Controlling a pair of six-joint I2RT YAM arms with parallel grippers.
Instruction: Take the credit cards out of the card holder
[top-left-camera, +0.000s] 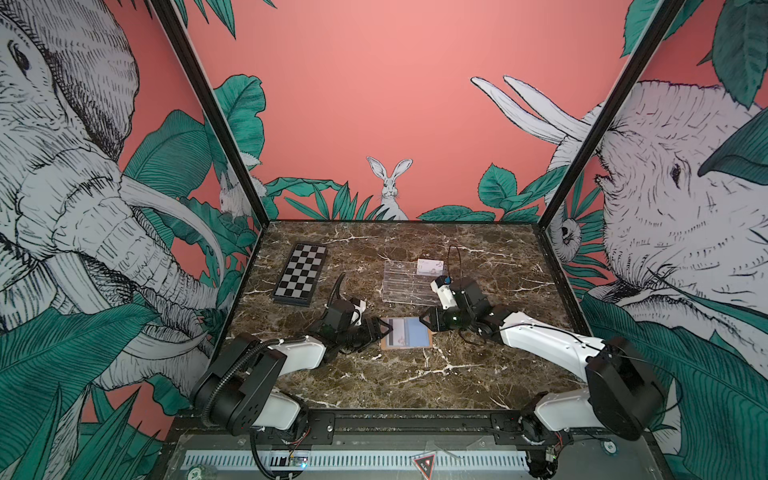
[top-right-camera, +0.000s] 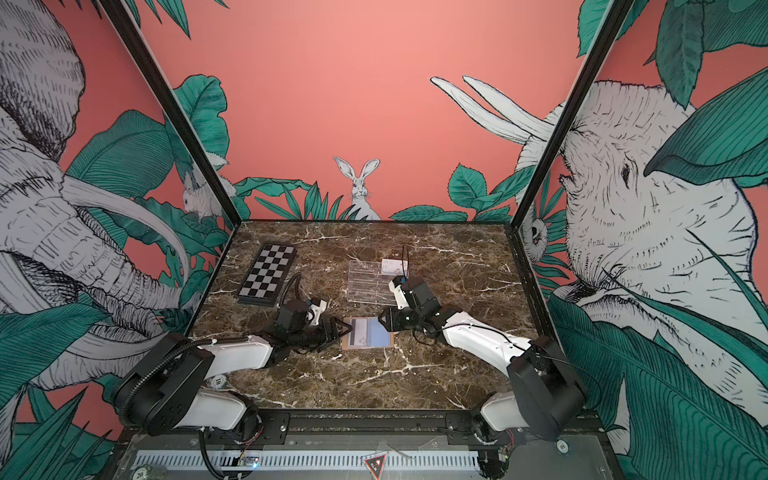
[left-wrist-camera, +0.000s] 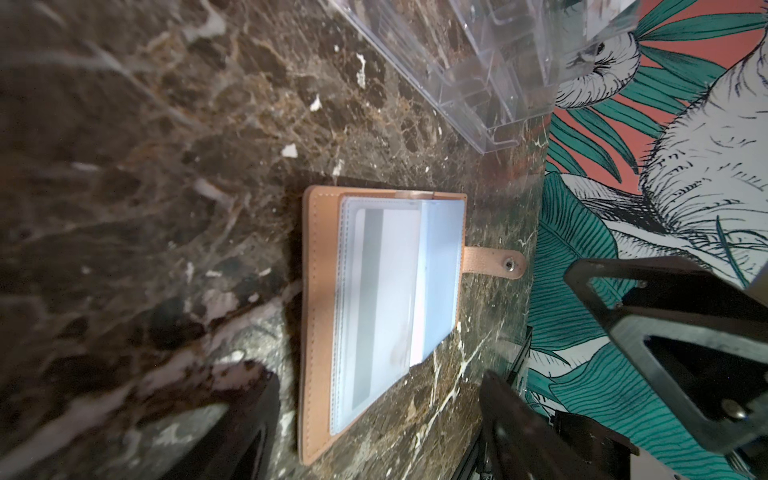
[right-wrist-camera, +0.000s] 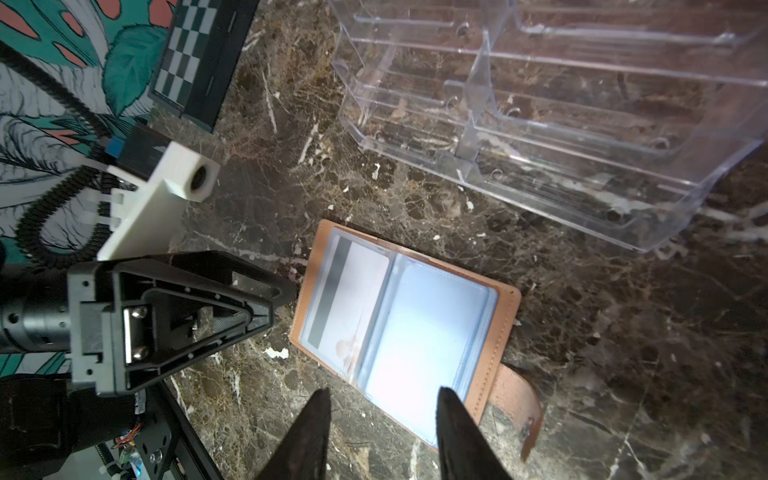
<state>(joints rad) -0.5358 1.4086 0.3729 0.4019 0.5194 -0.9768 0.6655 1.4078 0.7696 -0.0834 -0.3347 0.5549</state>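
Observation:
The tan card holder (top-left-camera: 407, 347) (top-right-camera: 368, 347) lies open and flat on the marble table, its snap tab (left-wrist-camera: 494, 262) stretched out to one side. Its clear sleeves hold credit cards: a whitish one with a grey stripe (right-wrist-camera: 349, 299) (left-wrist-camera: 390, 282) and a pale blue one (right-wrist-camera: 428, 328) (left-wrist-camera: 440, 266). Another whitish card (top-left-camera: 430, 266) stands in the acrylic rack behind. My left gripper (top-left-camera: 384, 328) (left-wrist-camera: 378, 378) is open at the holder's left edge, fingers low on either side of it. My right gripper (top-left-camera: 424, 322) (right-wrist-camera: 384, 391) hovers at the right edge, jaws apart and empty.
A clear acrylic tiered rack (top-left-camera: 409, 280) (right-wrist-camera: 540, 124) stands just behind the holder. A black-and-white chequered board (top-left-camera: 301, 274) lies at the back left. Printed walls close the table at the back and both sides. Bare marble lies in front of the holder.

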